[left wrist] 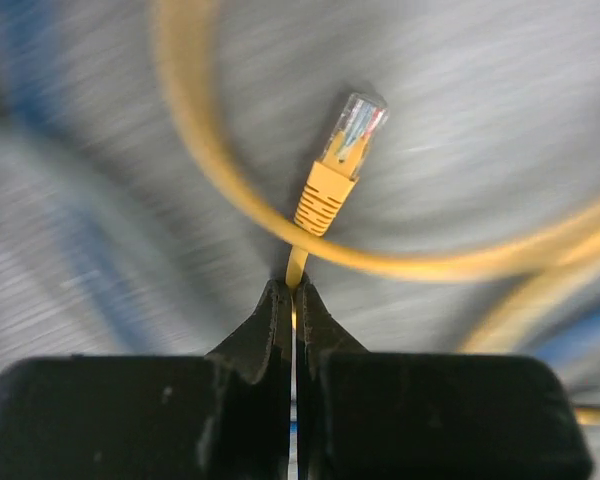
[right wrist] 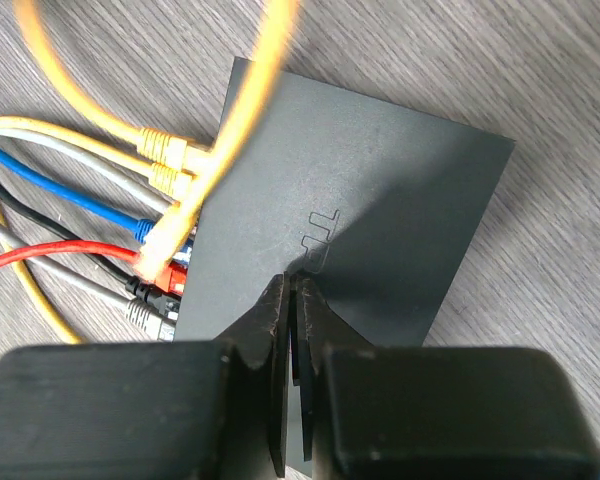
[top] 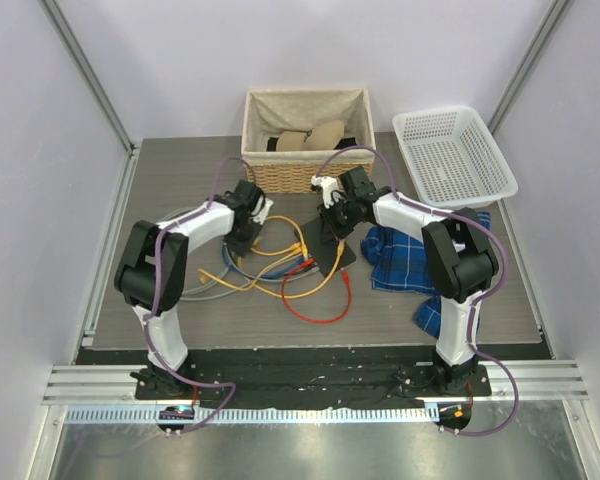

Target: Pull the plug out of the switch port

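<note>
1. You are clamping the left end effector [left wrist: 293, 285] shut on a yellow cable [left wrist: 296, 264], pinching it just behind the boot of its plug [left wrist: 340, 160].
2. That plug is pointing straight away from your fingertips, its long axis in line with the end effector. Its clear tip is hanging free, sitting in no socket. A second yellow loop is crossing over it.
3. You are keeping the right end effector [right wrist: 293, 285] closed with nothing visible between the fingers. Its tips are resting on the top face of the switch [right wrist: 380, 200], which looks like pinning it to the counter [right wrist: 540, 80].
4. The switch is lying flat just ahead of the right arm. Its socket edge is facing left, toward your left arm.
5. The plugged cables [right wrist: 165, 200] are running out of that edge side by side: yellow, blue, red, black and grey among them. Their plugs are lying along the counter, at right angles to the socket edge.
6. You are therefore working with the right arm on the switch and the left arm off to its socket side, the cable tangle lying between them. Any pull needs to be going leftward, straight out along a plug's axis.
7. You cannot tell from here whether the plug in hand came from the switch or is a cable's far end.
</note>
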Tool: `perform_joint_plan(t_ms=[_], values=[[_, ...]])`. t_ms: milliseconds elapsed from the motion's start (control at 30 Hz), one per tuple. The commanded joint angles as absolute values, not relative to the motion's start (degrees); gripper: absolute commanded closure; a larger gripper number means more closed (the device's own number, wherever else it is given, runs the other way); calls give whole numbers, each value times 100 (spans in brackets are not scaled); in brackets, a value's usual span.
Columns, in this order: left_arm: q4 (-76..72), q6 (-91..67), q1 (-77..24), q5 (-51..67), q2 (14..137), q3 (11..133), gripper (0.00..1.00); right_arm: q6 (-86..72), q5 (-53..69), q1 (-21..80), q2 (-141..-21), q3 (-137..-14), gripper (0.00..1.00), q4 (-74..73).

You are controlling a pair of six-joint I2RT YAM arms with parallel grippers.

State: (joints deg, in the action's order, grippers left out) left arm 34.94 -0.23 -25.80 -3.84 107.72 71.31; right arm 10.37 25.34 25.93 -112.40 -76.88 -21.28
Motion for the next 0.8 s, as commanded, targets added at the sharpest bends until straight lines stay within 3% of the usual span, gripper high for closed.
perform_joint_plan(t_ms=[0,233,467,500,533,567,767], values=[[3982,1053,-1794,-1615,10459,6952,100,1222,1854,2566,-11294,-7436,92,-2698],[3333,2161,-1547,-2162,10432,7435,100,1222,1846,2566,-11276,-7435,91,-2689],[2830,2751,-1564,-1741,10731,8329,99,1222,1854,2566,-11268,-7427,92,-2663],[2874,2603,-1564,-1732,10818,8489,96,1222,1837,2566,-11259,-7444,92,-2672],[3196,2497,-1564,-1644,10959,8690,81,1230,1820,2566,-11250,-7444,92,-2672],[3408,2418,-1573,-1182,11030,9049,75,1230,1811,2566,-11233,-7444,92,-2672],[4025,1908,-1661,1602,10697,9115,51,1248,1767,2558,-11118,-7348,91,-2654]])
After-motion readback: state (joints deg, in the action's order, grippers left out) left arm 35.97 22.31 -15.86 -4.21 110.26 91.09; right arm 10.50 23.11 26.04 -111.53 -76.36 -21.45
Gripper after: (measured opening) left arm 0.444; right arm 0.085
